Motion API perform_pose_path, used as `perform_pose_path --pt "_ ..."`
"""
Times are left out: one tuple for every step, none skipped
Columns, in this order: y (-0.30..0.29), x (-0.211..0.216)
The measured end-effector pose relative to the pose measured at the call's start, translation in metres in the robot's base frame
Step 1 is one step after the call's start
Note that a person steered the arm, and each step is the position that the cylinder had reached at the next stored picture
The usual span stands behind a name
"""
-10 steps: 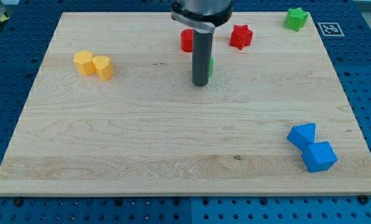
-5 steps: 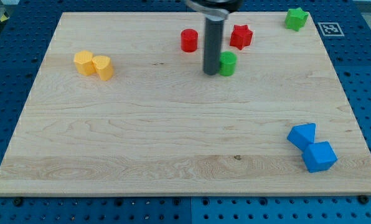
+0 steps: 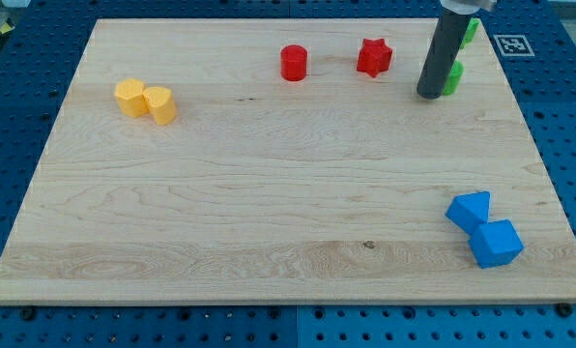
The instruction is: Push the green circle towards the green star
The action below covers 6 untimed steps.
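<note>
The green circle (image 3: 452, 78) sits near the view's top right, only its left edge hidden behind my dark rod. My tip (image 3: 428, 96) touches the board right at the circle's left side. The green star (image 3: 471, 31) lies just above, at the board's top right corner, and only its right edge shows past the rod. The circle is a short way below the star.
A red star (image 3: 373, 57) and a red circle (image 3: 294, 63) sit left of my tip along the top. Two yellow blocks (image 3: 145, 101) lie at the left. Two blue blocks (image 3: 484, 229) lie at the bottom right. The board's right edge (image 3: 530, 126) is close.
My tip has swept to the right and slightly up, pushing the green circle from the top middle of the board to just below the green star.
</note>
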State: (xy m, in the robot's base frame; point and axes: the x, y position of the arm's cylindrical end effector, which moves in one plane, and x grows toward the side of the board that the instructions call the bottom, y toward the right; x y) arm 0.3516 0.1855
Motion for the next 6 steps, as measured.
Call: perform_pose_path --pt "0.004 0.0" --pt "0.01 0.0" --pt "0.019 0.0" --pt "0.024 -0.009" --pt "0.024 -0.027" --pt "0.024 -0.036"
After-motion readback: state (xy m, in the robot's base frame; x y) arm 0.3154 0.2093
